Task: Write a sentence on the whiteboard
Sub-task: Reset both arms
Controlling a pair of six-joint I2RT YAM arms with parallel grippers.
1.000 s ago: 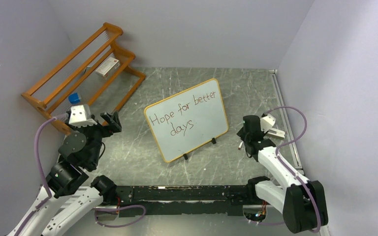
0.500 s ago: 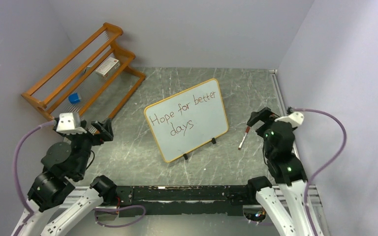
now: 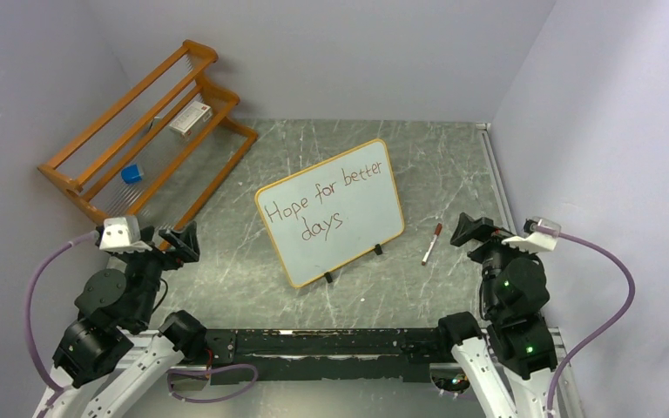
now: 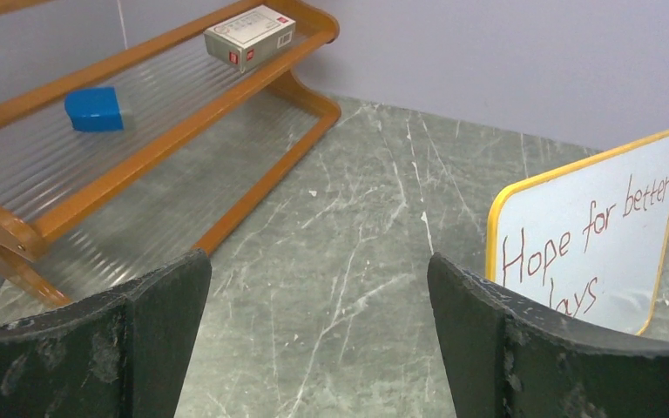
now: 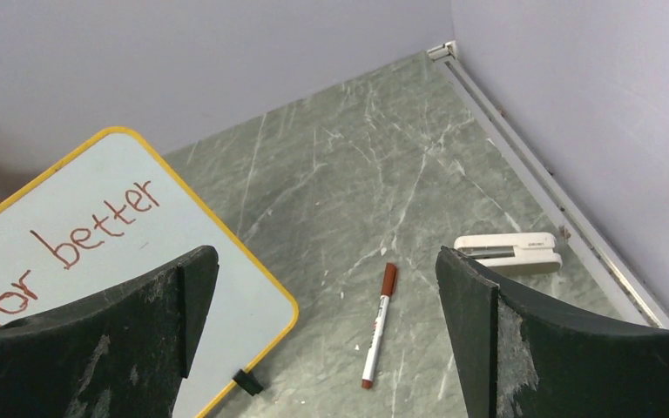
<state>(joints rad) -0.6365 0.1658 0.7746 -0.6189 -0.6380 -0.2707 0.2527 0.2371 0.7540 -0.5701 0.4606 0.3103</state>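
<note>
We find right gripper (image 3: 473, 229) now spread wide, empty, lifted well above table (image 3: 453, 157); marker (image 3: 432, 244) released near whiteboard (image 3: 366, 222). Left gripper (image 3: 181, 239) likewise spread, empty. Sentence (image 3: 318, 202) reads complete: task judged done.

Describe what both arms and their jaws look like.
The left arm and right arm match: black rounded joint housings on white lower links, a white wrist camera block and a looping lilac cable. The right arm shows small green lights. The jaws are broad matte black plates with scuffed, greyish edges.
</note>
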